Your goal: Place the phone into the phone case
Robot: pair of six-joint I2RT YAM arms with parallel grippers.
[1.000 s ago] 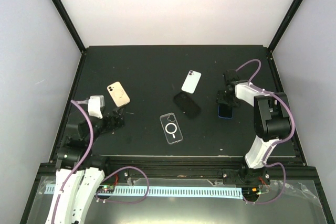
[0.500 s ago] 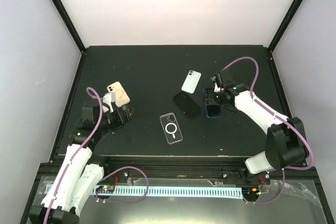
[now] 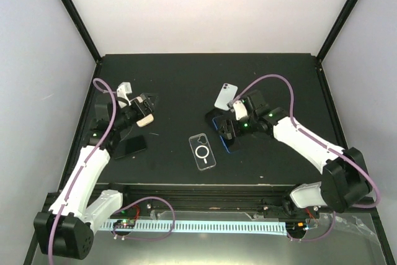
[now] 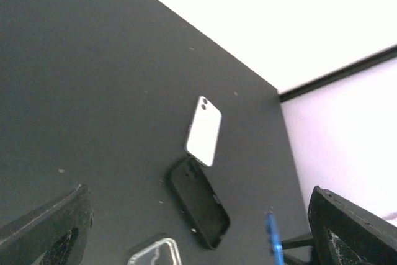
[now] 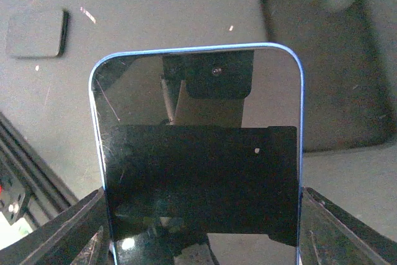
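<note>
Right gripper (image 3: 234, 125): grasps the blue-rimmed, dark glass phone (image 5: 201, 153), frame centre.
Advice: square it over the black rubbery case (image 5: 332, 60), upper right; lower flat.
Left gripper (image 3: 144, 105): released, empty.

Top view looks down on table (image 3: 186, 79); wrist views, nearer, share black case (image 4: 198, 203).

Black tabletop (image 3: 180, 76), white back wall (image 3: 205, 4), pale side walls (image 3: 37, 103), black frame posts (image 3: 71, 13)

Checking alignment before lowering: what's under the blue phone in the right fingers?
Black table and part of the black case show around the blue phone; whatever lies directly beneath is covered.
</note>
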